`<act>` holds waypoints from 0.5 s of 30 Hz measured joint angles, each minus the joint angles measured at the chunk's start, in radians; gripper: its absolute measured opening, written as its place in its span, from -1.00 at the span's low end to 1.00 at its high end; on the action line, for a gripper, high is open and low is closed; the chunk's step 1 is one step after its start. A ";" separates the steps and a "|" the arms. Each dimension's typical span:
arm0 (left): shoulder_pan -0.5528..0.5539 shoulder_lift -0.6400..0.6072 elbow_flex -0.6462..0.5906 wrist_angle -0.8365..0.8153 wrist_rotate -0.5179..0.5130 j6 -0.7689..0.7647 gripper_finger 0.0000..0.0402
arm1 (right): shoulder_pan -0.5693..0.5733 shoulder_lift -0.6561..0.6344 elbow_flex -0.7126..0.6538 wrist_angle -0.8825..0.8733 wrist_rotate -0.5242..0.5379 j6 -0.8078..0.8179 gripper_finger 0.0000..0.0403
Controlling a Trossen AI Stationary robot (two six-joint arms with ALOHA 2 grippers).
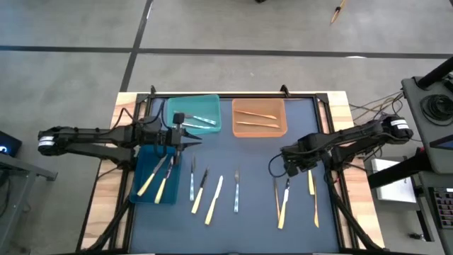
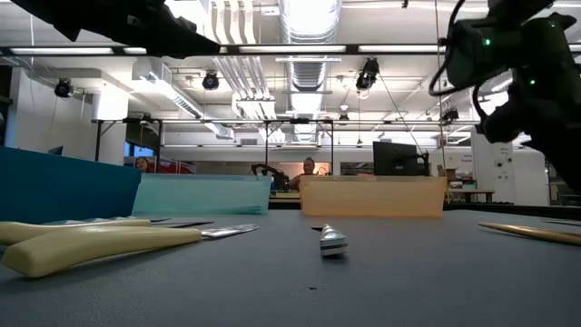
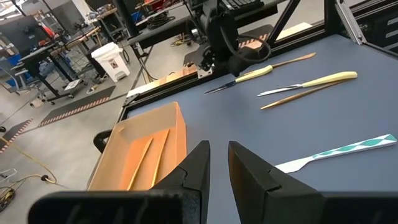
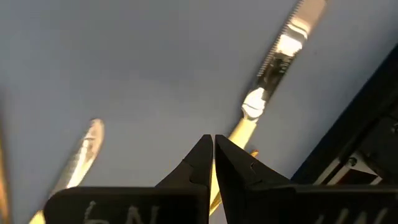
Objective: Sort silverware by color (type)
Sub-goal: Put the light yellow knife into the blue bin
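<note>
Left gripper (image 1: 192,139) near the teal bin (image 1: 212,102), fingers a sliver apart, holding nothing. Yellow-handled pieces (image 1: 157,180) in the dark blue bin (image 1: 139,164); two tan pieces (image 1: 256,120) in the orange bin (image 1: 280,132). Loose silverware (image 1: 214,193) in a row mid-mat. Right gripper (image 1: 306,167) pinched closed, empty, above a yellow-handled knife (image 1: 283,205).

blue bin: mat's left side | teal and orange bins (image 1: 260,119): mat's far edge | silverware (image 1: 214,198): before them

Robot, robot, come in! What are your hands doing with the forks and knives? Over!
Left gripper empty, between teal bin and blue bin. Right gripper shut, above yellow-handled knife. Nothing blocking.
</note>
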 joint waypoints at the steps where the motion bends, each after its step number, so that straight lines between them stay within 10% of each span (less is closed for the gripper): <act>1: 0.000 0.000 0.000 0.001 0.000 0.000 -0.80 | -0.005 0.002 -0.008 0.000 0.000 0.003 -0.95; 15: 0.000 0.000 -0.002 0.013 -0.111 0.003 -0.80 | -0.034 0.003 -0.034 -0.025 -0.022 -0.067 -0.41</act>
